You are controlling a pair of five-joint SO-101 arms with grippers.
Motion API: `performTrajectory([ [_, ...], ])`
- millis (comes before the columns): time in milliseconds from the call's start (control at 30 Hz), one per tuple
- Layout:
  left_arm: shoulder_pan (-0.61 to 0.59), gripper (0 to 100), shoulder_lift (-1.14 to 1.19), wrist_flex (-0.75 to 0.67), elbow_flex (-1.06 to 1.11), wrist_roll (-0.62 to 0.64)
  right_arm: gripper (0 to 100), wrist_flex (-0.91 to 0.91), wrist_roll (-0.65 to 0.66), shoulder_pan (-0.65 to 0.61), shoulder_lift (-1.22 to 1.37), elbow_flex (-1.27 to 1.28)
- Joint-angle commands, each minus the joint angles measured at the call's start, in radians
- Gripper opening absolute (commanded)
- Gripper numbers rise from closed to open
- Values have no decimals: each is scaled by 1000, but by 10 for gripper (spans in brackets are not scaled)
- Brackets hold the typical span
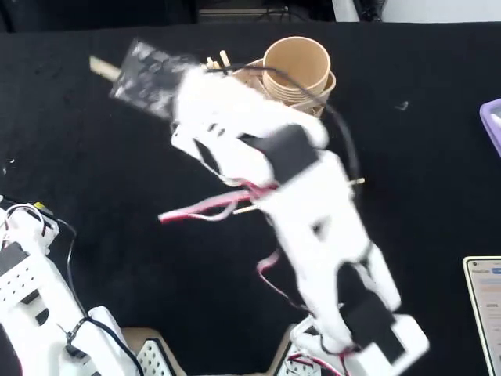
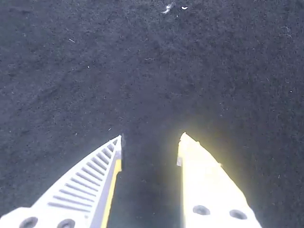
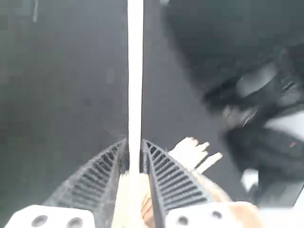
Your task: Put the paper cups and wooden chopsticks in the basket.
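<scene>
**Ana:** Where is the right gripper [image 3: 135, 142]?

**Ben:** It is far out over the black table [image 1: 78, 172], just beside the cups [image 1: 297, 63]. Its two fingers are squeezed tight on one chopstick [image 3: 135, 71].

**Ana:** How does the chopstick sit?

**Ben:** It pokes straight out past the fingertips. Its far end hangs over the table.

**Ana:** And the cups?

**Ben:** They are stacked one inside the other, at the far side of the table. More sticks [image 1: 215, 61] poke out right beside them.

**Ana:** Any other sticks?

**Ben:** Yes, a loose stick [image 1: 356, 182] lies under the right arm. Its end peeks out at the side.

**Ana:** What about the left gripper [image 2: 149, 140]?

**Ben:** Its fingers are spread apart, and the black table shows between them. The left arm [image 1: 31, 298] is at the near left corner, well apart from the cups.

**Ana:** What is at the right edge?

**Ben:** A purple thing [image 1: 491, 125]. I cannot tell what it is.
</scene>
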Motion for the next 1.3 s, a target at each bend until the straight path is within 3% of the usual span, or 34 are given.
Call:
performTrajectory([
  [0,-8,191,-26,-17,-15,8,11,9,-98,21,-82,-196],
  [267,-4,191,-26,-17,-13,8,11,-54,-296,118,-82,-429],
  [400,-4,191,-28,-17,-12,8,11,-167,-470,170,-71,-381],
  [567,-4,191,-31,-17,-8,8,11,-327,-588,245,-36,-236],
  [1067,-2,191,-31,-17,-7,8,11,-663,-597,296,-35,305],
  [1267,-2,191,-31,-17,-8,8,43,-678,-595,310,-62,432],
])
